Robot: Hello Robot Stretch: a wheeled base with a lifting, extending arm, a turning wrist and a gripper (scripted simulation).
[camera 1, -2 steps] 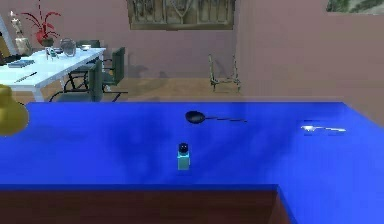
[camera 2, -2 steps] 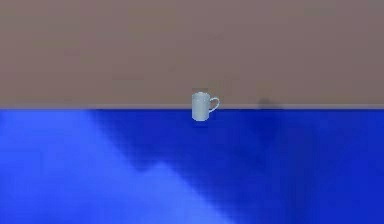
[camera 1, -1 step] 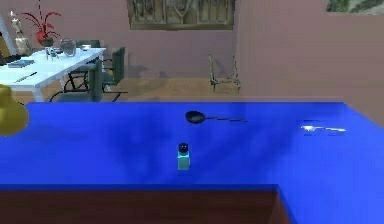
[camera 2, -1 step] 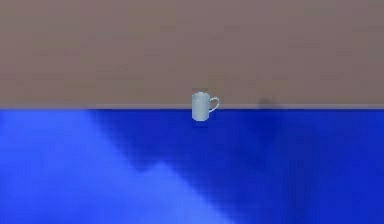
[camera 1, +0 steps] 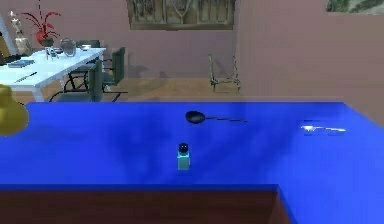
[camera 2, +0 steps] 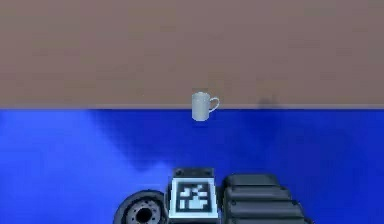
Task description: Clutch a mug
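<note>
At the bottom edge of the arm side view you see the white marker square point(camera 2: 193, 197), and just right of it the dark body of the jaws, low over the blue desk point(camera 2: 80, 160). The far end of the jaws is not to make out, so you cannot tell how they stand or whether they have hold of anything.

Beyond the jaws, well apart from them and a little toward this view's left, the white mug point(camera 2: 204, 106) stands upright on the desk, near its far edge. Its handle points to the right. Behind it is the plain brown wall point(camera 2: 190, 50).

In the forward view the same blue desk carries a small bottle point(camera 1: 184, 157) with a dark cap near the front. Farther back lies a black ladle point(camera 1: 196, 117) with a long thin handle, and to its right a pale utensil point(camera 1: 322, 128). A yellow thing point(camera 1: 10, 112) is cut by the left edge. Beyond the desk, at the left, stands a white desk point(camera 1: 50, 68) with dark chairs point(camera 1: 100, 72) and a red plant point(camera 1: 40, 25).
</note>
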